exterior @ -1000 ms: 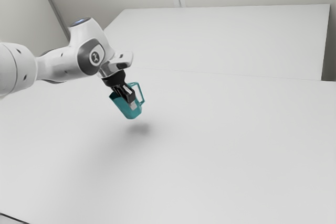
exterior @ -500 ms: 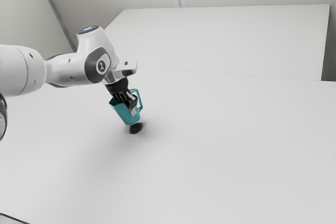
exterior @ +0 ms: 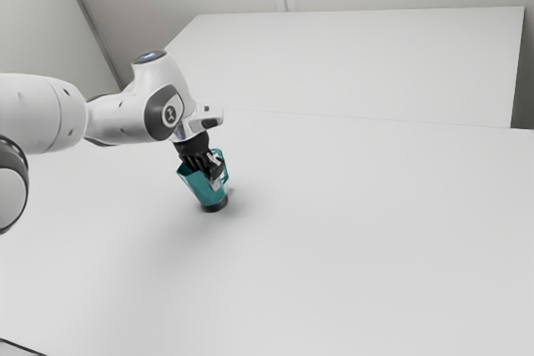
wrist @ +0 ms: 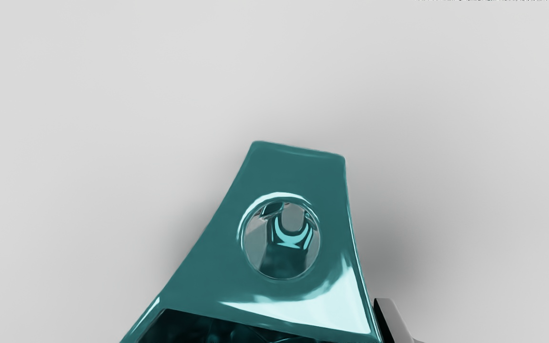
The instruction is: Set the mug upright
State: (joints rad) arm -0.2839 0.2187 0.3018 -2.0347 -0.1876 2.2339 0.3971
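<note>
From the exterior view's left, the white arm reaches in above the surface. Next comes the teal mug, just below the end effector's black body, leaning, its open mouth up and toward the exterior view's left. The end effector is grasping the mug, one fingertip against its side. The handle lies just beyond the end effector. A dark shadow sits under the mug's base; whether they touch, I cannot tell.
</note>
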